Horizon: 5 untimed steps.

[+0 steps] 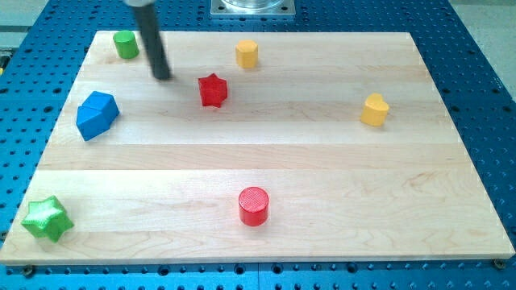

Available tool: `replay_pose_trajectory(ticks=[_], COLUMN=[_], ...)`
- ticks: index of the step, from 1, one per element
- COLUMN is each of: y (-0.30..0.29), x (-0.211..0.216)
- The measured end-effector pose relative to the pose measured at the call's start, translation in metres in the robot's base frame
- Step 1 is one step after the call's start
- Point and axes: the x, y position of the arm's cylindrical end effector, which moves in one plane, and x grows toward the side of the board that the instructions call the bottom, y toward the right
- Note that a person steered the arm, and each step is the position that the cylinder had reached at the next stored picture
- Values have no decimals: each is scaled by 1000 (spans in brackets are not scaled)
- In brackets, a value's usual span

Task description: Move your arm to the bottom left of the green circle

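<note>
In the camera view, a pale wooden tabletop [322,169] sits on a blue perforated base [484,48], and a grey metal mount [252,7] shows at the view's top edge.

The green circle [125,44], a short cylinder, stands near the tabletop's top left corner. The dark rod comes down from the view's top, and my tip [163,76] rests on the wood just to the right of and below that green circle, apart from it (so it lies at the block's lower right). The tool is a plain rod with nothing that opens or closes, and it touches no block.

A red star [213,89] lies to the right of my tip, near but apart. A yellow hexagonal block stands above and to the right of the star. A blue block [97,114], angular in shape, sits near the left edge, below the green circle. A second yellow block [374,109], roughly heart-shaped, is well off to the view's right. A red cylinder [253,206] stands near the bottom edge at about the middle, and a green star [45,218] occupies the bottom left corner.

No container is on the tabletop; every block rests directly on the wood.
</note>
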Motion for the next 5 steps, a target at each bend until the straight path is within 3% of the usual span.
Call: replay_pose_trajectory(ticks=[1,2,4,5], y=[92,79,69,24], x=[-5,-39,-29,9])
